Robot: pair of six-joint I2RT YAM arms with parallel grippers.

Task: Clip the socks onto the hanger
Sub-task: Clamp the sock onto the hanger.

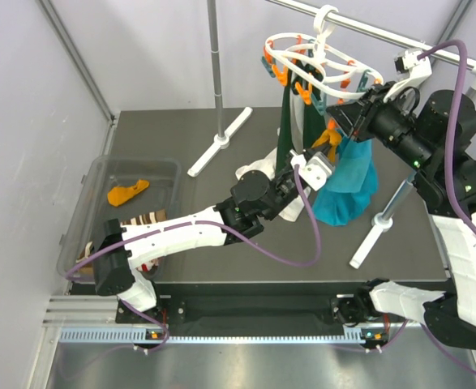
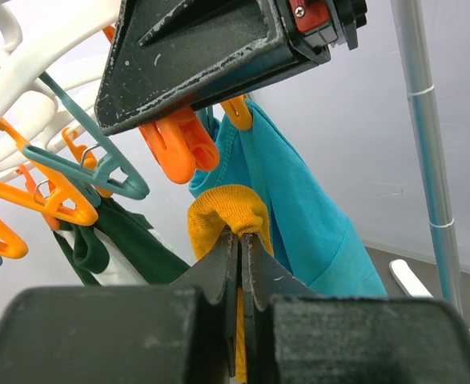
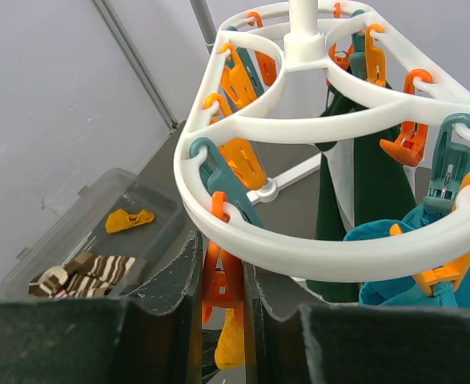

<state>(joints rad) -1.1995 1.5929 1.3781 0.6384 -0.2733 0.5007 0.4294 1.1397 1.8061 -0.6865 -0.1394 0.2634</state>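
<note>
The white ring hanger (image 1: pixel 310 57) hangs from the rail by its hook, with orange and teal clips dangling; dark green and teal socks (image 1: pixel 347 182) hang from it. My left gripper (image 2: pixel 241 236) is shut on a mustard-orange sock (image 2: pixel 226 212) and holds it up just under an orange clip (image 2: pixel 178 144). My right gripper (image 3: pixel 222 264) is shut on that orange clip (image 3: pixel 226 280) below the hanger ring (image 3: pixel 299 240), and the mustard sock (image 3: pixel 230 344) shows right beneath it. In the top view the sock (image 1: pixel 328 136) sits between the left gripper (image 1: pixel 317 162) and the right gripper (image 1: pixel 347 113).
A clear plastic bin (image 1: pixel 92 174) at the left holds another mustard sock (image 1: pixel 128 192) and a brown-and-cream striped sock (image 1: pixel 144 217). A grey pole (image 1: pixel 213 65) with a white foot (image 1: pixel 221 142) stands behind, and a second foot (image 1: pixel 375 231) lies at the right.
</note>
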